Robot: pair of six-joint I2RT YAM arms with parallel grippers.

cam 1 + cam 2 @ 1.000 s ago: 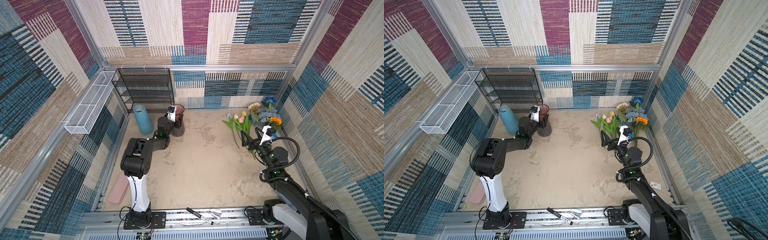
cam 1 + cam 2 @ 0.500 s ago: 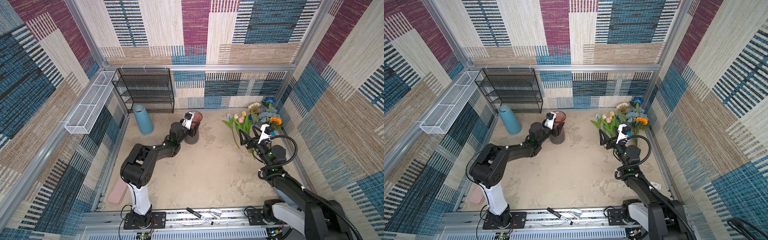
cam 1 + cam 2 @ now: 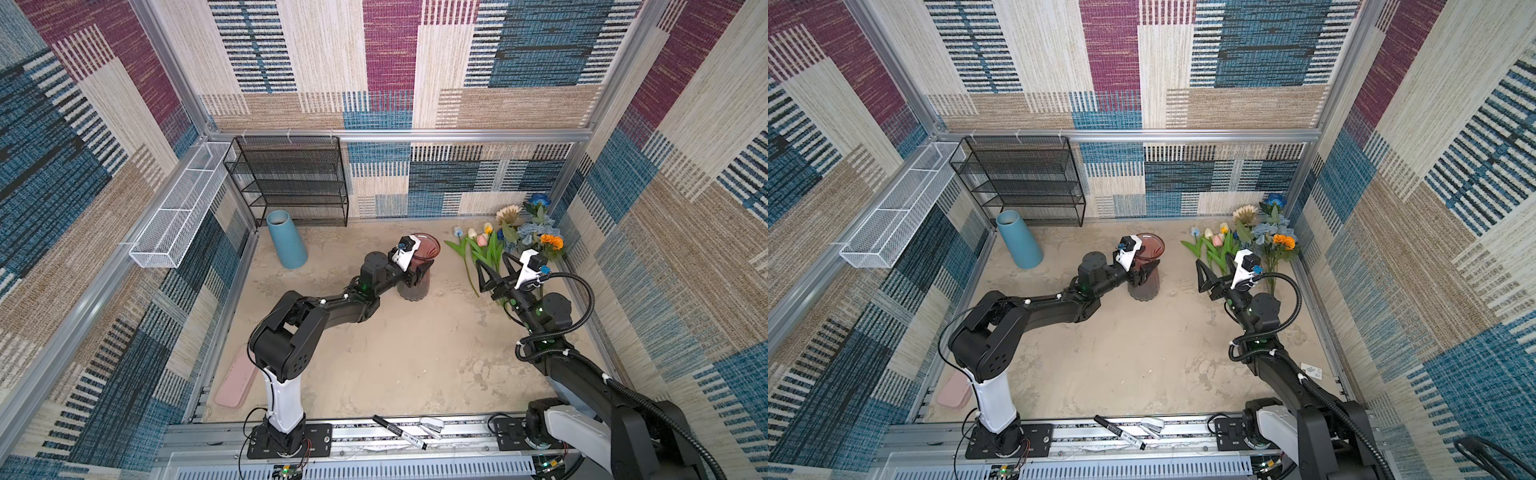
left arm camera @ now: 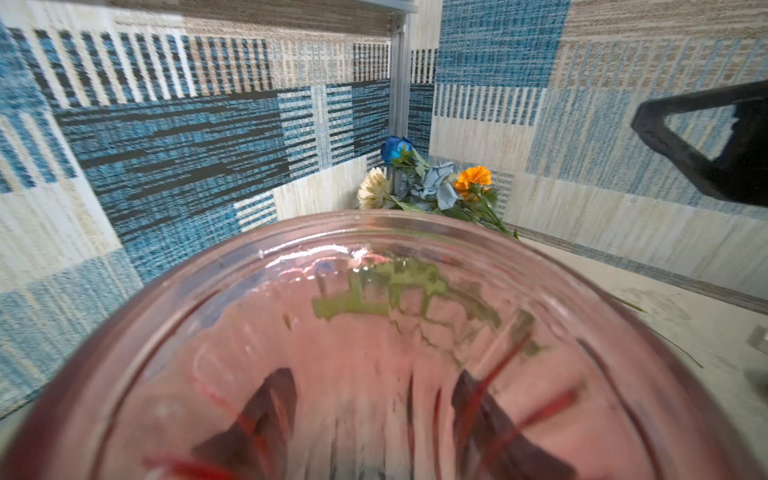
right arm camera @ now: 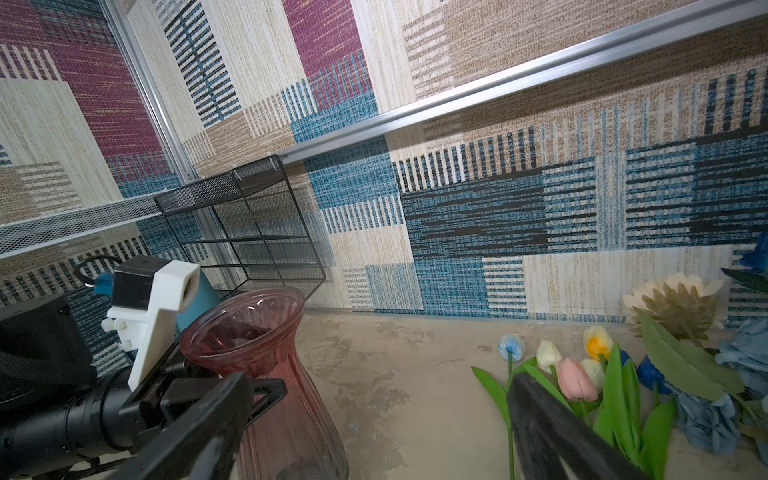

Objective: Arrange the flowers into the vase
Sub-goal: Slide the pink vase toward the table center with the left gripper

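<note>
Because the flowers (image 3: 524, 232) are artificial, they should be light, with soft heads and thin springy stems, so mid-stem looks the best place to pinch. They lie heaped in the far right corner of the table (image 3: 395, 357). The right claw (image 3: 491, 259) hovers spread wide over the tulip stems. To their left, the left claw (image 3: 417, 272) is clamped on the neck of the upright vase (image 3: 427, 251).
</note>
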